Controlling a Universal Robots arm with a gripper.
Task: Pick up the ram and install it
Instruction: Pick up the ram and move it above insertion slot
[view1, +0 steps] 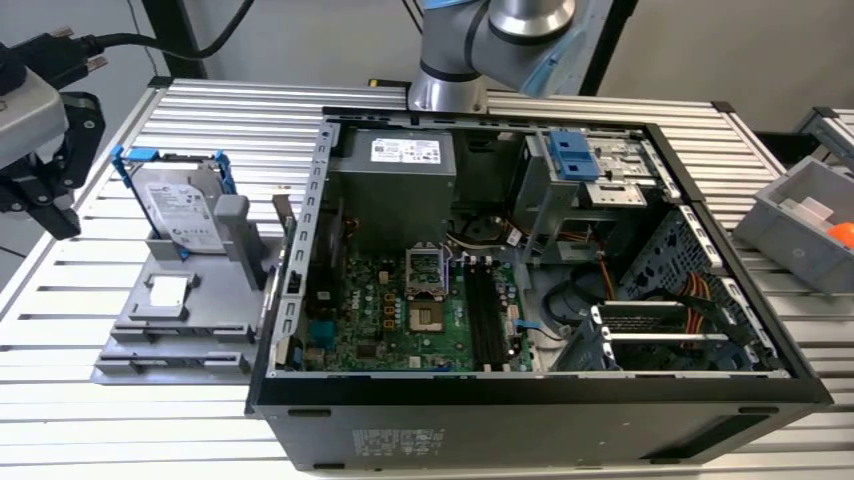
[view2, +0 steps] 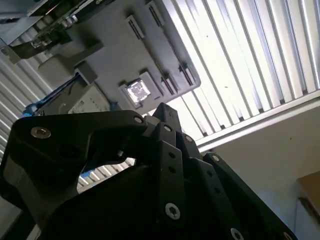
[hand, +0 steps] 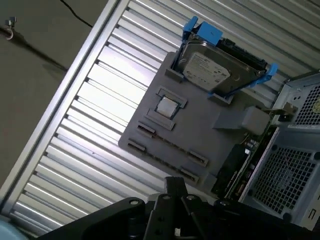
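Gripper (view1: 40, 205) aloft, nose down, beside gray holder (view1: 147, 345).

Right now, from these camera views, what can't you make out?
Ram: in the first wrist view, it is probably in the gray holder's long slotted supports, too edge-on to confirm.
Hand: cut off at the exterior view's left edge.
Memory slots: exterior view, latches too small to judge.
Gray bin: cut off at the exterior view's right edge.
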